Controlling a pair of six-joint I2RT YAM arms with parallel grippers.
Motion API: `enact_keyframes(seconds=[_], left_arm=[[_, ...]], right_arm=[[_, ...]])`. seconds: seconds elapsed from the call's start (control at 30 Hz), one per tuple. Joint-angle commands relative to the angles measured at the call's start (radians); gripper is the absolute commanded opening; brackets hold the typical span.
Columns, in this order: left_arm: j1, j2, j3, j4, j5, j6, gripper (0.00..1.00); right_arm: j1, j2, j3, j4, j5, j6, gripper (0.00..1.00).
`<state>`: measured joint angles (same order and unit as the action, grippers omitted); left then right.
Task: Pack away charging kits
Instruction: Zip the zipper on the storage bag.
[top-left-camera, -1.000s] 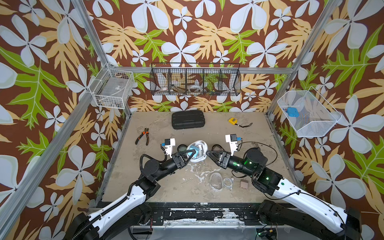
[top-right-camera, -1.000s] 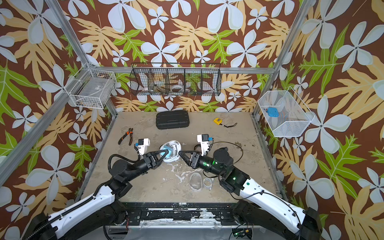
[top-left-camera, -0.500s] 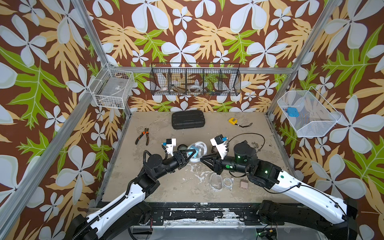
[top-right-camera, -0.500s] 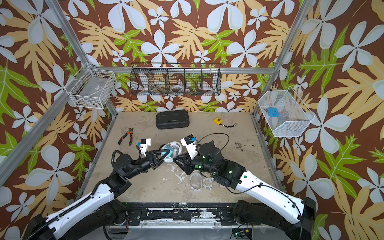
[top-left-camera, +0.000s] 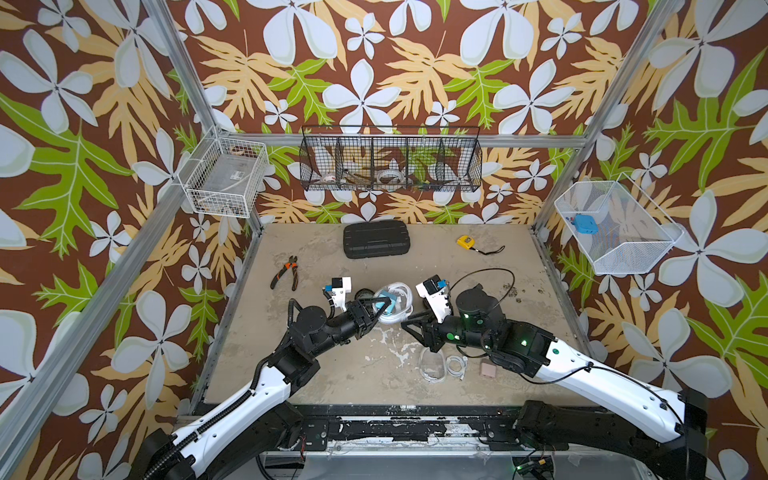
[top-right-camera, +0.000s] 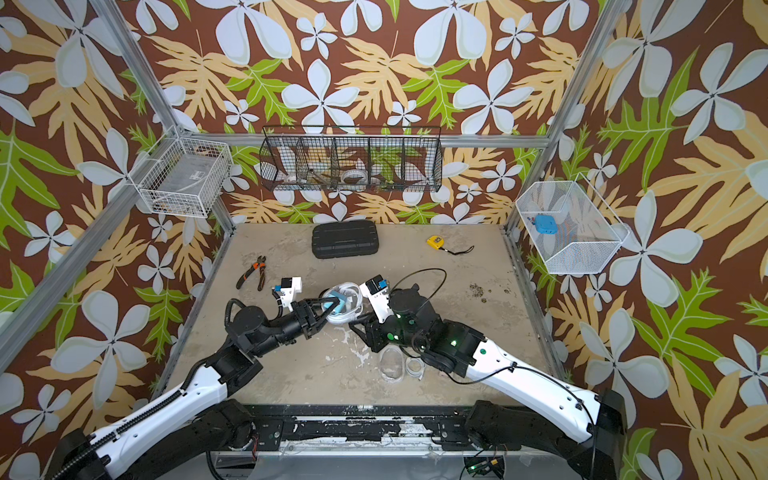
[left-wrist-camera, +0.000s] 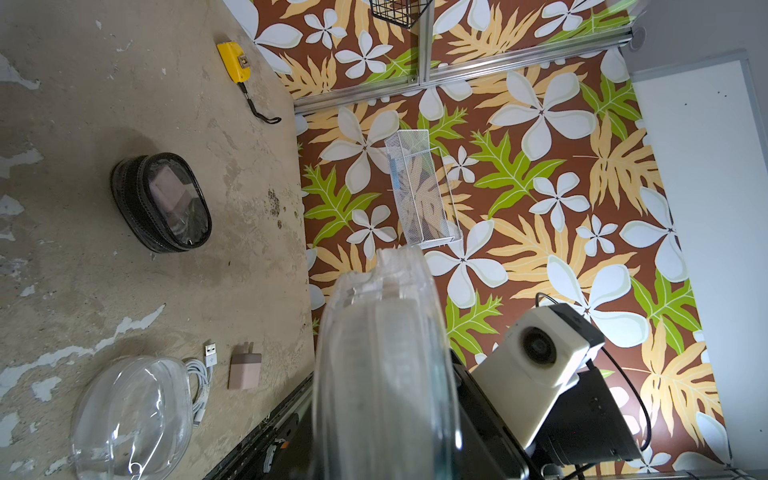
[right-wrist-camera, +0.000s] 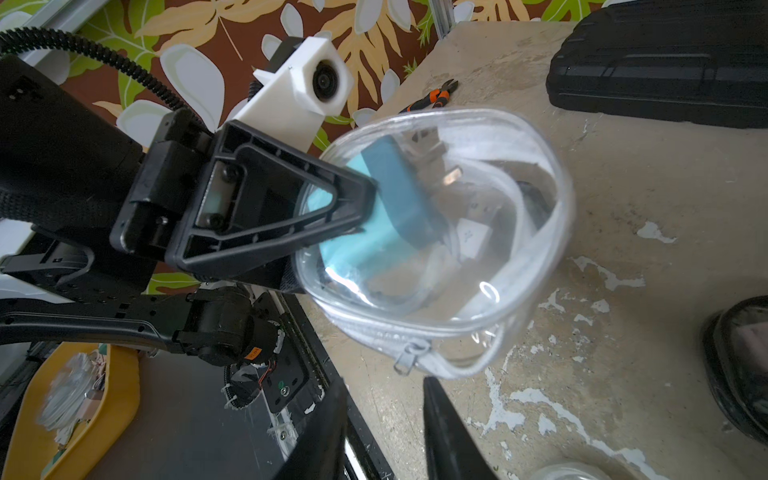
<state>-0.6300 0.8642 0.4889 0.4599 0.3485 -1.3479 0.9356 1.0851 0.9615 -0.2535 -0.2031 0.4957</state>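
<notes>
Left end effector nearer glossy clear oval case (right-wrist-camera: 478, 291), teal cube (right-wrist-camera: 395, 199) inside.

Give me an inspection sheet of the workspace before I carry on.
Surface: worn beige tabletop, chipped white patches, dark crumbs.
Job's things: held clear case with teal plug and white cable inside; black-rimmed case holding a pink plug; empty clear case, loose cable, loose pink plug at front.
Clutter: black ribbed case, pliers, tape measure.
Grippers: left gripper shut on held clear case; right gripper open near its zipper.
Cables: right arm's black cable loops free.
Surroundings: floral walls; three wire baskets, blue block in one.
</notes>
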Motion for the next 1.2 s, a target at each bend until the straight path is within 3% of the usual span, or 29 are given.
enact_keyframes(seconds=[0.0, 0.37, 0.63, 0.77, 1.17], left_arm=[[0.003, -0.001, 0.011, 0.016, 0.007, -0.003, 0.18], [0.003, -0.002, 0.013, 0.031, 0.026, 0.003, 0.18], [0.003, -0.017, 0.021, 0.045, 0.035, 0.005, 0.18], [0.003, -0.026, 0.021, 0.039, 0.033, 0.005, 0.18], [0.028, -0.021, 0.048, -0.070, 0.073, 0.039, 0.13]], right_arm=[[0.000, 0.013, 0.008, 0.044, 0.002, -0.008, 0.32], [0.000, 0.081, 0.041, 0.042, 0.045, -0.024, 0.30], [0.000, 0.120, 0.033, 0.048, 0.080, -0.011, 0.17], [0.000, 0.102, 0.028, 0.021, 0.158, -0.003, 0.01], [-0.002, 0.052, 0.026, -0.094, 0.404, -0.063, 0.00]])
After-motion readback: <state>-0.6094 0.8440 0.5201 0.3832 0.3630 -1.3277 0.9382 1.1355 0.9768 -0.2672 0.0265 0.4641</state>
